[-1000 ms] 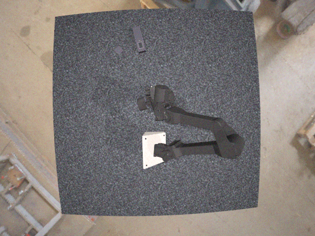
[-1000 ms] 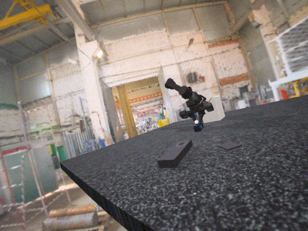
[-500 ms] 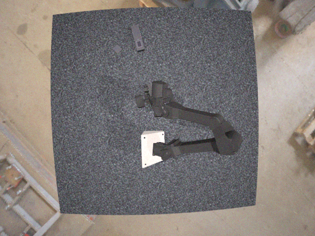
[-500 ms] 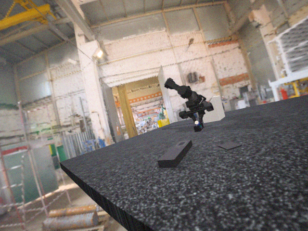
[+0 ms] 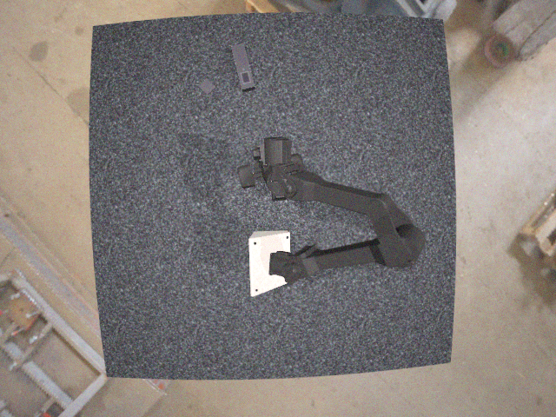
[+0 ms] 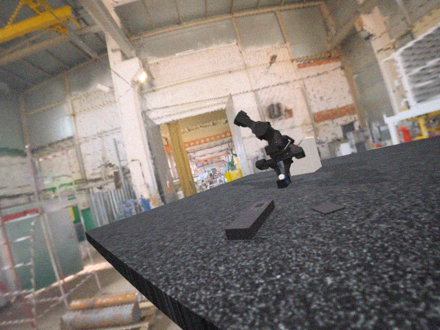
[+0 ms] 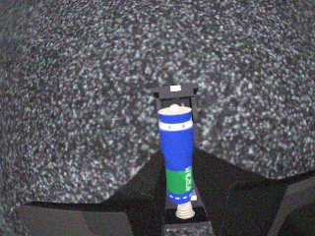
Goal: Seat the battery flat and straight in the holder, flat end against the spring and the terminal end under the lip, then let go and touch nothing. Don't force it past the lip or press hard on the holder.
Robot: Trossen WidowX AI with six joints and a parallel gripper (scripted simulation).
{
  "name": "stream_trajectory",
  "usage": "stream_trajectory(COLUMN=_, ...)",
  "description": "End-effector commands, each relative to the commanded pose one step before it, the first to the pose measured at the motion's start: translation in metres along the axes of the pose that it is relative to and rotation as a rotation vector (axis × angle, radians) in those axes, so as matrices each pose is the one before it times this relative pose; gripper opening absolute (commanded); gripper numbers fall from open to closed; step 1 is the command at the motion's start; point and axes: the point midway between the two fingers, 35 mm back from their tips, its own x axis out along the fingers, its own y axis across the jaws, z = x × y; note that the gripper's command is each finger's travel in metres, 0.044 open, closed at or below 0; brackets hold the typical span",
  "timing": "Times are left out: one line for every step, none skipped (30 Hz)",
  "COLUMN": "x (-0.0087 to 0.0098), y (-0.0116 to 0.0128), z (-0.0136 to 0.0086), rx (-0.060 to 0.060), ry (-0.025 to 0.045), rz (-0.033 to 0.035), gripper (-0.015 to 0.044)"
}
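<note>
The battery (image 7: 176,140), blue with a green band, is between the fingers of my gripper (image 7: 176,154), which is shut on it. In the wrist view it is tilted over the black holder (image 7: 175,92) (image 6: 282,183), terminal end raised toward the camera and flat end lower. The terminal end points to the far lip and shows in front of it, not under it. The flat end is at the coiled spring (image 7: 185,210) at the near end; whether they touch I cannot tell. The fingers hide part of the holder's sides. In the top view the arm hides the battery.
A long dark bar (image 5: 241,58) (image 6: 248,221) with a small square window and a thin flat square (image 5: 207,86) (image 6: 327,207) lie on the table away from the holder. A white block (image 5: 258,269) (image 6: 313,157) stands by the arm's base.
</note>
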Motion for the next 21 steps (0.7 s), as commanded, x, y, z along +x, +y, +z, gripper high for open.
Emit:
stream_trajectory(x=0.00314, y=0.00244, z=-0.00457, rx=-0.0060, ry=0.04277, rz=0.00525, gripper=0.0058)
stream_trajectory(x=0.00024, y=0.00004, z=0.00015, rx=0.0005, ry=0.00525, rz=0.00062, gripper=0.0058)
stream_trajectory(x=0.00024, y=0.00004, z=0.00015, rx=0.0005, ry=0.00525, rz=0.00060, gripper=0.0058)
stream_trajectory(x=0.00023, y=0.00003, z=0.00015, rx=0.0005, ry=0.00525, rz=0.00058, gripper=0.0058)
stream_trajectory(x=0.00022, y=0.00003, z=0.00015, rx=0.0005, ry=0.00525, rz=0.00056, gripper=0.0058)
stream_trajectory(x=0.00022, y=0.00003, z=0.00015, rx=0.0005, ry=0.00526, rz=0.00054, gripper=0.0058)
stream_trajectory(x=0.00021, y=0.00002, z=0.00014, rx=0.0005, ry=0.00526, rz=0.00052, gripper=0.0058)
stream_trajectory(x=0.00020, y=0.00001, z=0.00014, rx=0.0005, ry=0.00529, rz=0.00055, gripper=0.0058)
stream_trajectory(x=0.00020, y=0.00000, z=0.00014, rx=0.0005, ry=0.00530, rz=0.00053, gripper=0.0058)
stream_trajectory(x=0.00019, y=0.00000, z=0.00013, rx=0.0005, ry=0.00530, rz=0.00051, gripper=0.0058)
stream_trajectory(x=0.00019, y=-0.00002, z=0.00013, rx=0.0005, ry=0.00535, rz=0.00049, gripper=0.0058)
stream_trajectory(x=0.00018, y=-0.00002, z=0.00013, rx=0.0005, ry=0.00536, rz=0.00047, gripper=0.0058)
stream_trajectory(x=0.00017, y=-0.00002, z=0.00013, rx=0.0005, ry=0.00536, rz=0.00045, gripper=0.0058)
stream_trajectory(x=0.00017, y=-0.00003, z=0.00013, rx=0.0005, ry=0.00536, rz=0.00043, gripper=0.0058)
stream_trajectory(x=0.00016, y=-0.00003, z=0.00012, rx=0.0005, ry=0.00536, rz=0.00041, gripper=0.0058)
stream_trajectory(x=0.00015, y=-0.00004, z=0.00012, rx=0.0005, ry=0.00536, rz=0.00039, gripper=0.0058)
stream_trajectory(x=0.00015, y=-0.00004, z=0.00012, rx=0.0005, ry=0.00537, rz=0.00037, gripper=0.0058)
stream_trajectory(x=0.00014, y=-0.00005, z=0.00012, rx=0.0005, ry=0.00537, rz=0.00035, gripper=0.0058)
stream_trajectory(x=0.00014, y=-0.00005, z=0.00012, rx=0.0005, ry=0.00537, rz=0.00033, gripper=0.0058)
stream_trajectory(x=0.00013, y=-0.00007, z=0.00011, rx=0.0005, ry=0.00533, rz=0.00038, gripper=0.0058)
stream_trajectory(x=0.00012, y=-0.00007, z=0.00011, rx=0.0005, ry=0.00533, rz=0.00037, gripper=0.0058)
